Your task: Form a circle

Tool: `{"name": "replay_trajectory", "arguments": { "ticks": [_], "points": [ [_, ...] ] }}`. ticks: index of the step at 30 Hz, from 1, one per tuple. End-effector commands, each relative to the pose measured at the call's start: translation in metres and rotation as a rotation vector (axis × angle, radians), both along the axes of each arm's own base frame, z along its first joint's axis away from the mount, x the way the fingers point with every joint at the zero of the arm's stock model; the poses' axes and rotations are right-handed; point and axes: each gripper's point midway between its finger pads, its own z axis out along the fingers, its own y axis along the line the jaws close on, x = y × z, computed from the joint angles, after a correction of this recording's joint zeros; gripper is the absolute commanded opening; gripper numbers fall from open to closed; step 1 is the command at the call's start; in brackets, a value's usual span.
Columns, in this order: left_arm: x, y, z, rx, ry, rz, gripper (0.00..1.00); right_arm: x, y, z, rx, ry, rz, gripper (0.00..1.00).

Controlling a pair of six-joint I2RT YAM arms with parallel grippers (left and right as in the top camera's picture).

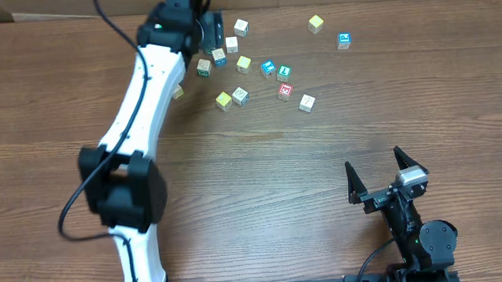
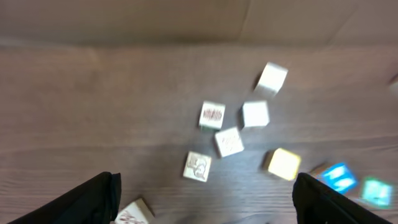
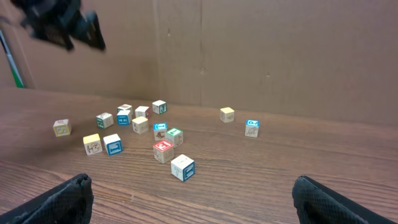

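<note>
The left wrist view is blurred throughout. The clump (image 2: 229,142) shows only fuzzy prints, one reddish and none legible. A cube (image 2: 134,213) at the lower left is cut by the bottom edge. So are the left fingers (image 2: 99,198), with only their tips in the lower corners.

Overhead, the left arm (image 1: 141,103) covers half of a tan cube (image 1: 177,92). The cube prints are too small to read.

In the right wrist view the right fingers (image 3: 62,202) are cropped at the bottom corners. The left gripper, top left, is a dark blur cut by the top edge.
</note>
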Motion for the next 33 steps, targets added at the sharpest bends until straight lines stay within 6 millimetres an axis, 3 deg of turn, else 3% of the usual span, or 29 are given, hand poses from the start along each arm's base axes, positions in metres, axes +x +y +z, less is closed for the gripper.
{"name": "replay_trajectory", "arguments": {
  "ticks": [1, 5, 6, 8, 15, 24, 30, 33],
  "points": [
    [0.009, 0.003, -0.043, 0.033, 0.062, -0.004, 0.85, 0.0, -0.001, -0.002, -0.004, -0.005, -0.004, 1.0],
    [0.018, 0.0, -0.079, 0.041, 0.094, -0.005, 0.81, 0.0, -0.001, -0.002, -0.004, -0.005, -0.004, 1.0],
    [0.02, 0.0, -0.09, 0.043, 0.103, -0.005, 0.73, 0.0, -0.001, -0.002, -0.004, -0.005, -0.004, 1.0],
    [0.022, 0.0, -0.102, 0.046, 0.113, -0.005, 0.69, 0.0, -0.001, -0.002, -0.004, -0.005, -0.004, 1.0],
    [0.024, 0.0, -0.142, 0.058, 0.16, -0.003, 0.7, 0.0, -0.001, -0.002, -0.004, -0.005, -0.004, 1.0],
    [0.022, 0.003, -0.152, 0.062, 0.18, 0.0, 0.48, 0.0, -0.001, -0.002, -0.004, -0.005, -0.004, 1.0],
    [0.02, 0.003, -0.153, 0.065, 0.19, 0.0, 0.5, 0.0, -0.001, -0.002, -0.004, -0.005, -0.004, 1.0],
    [0.02, 0.004, -0.153, 0.067, 0.19, 0.002, 0.44, 0.0, -0.001, -0.002, -0.004, -0.005, -0.004, 1.0]
  ]
}}
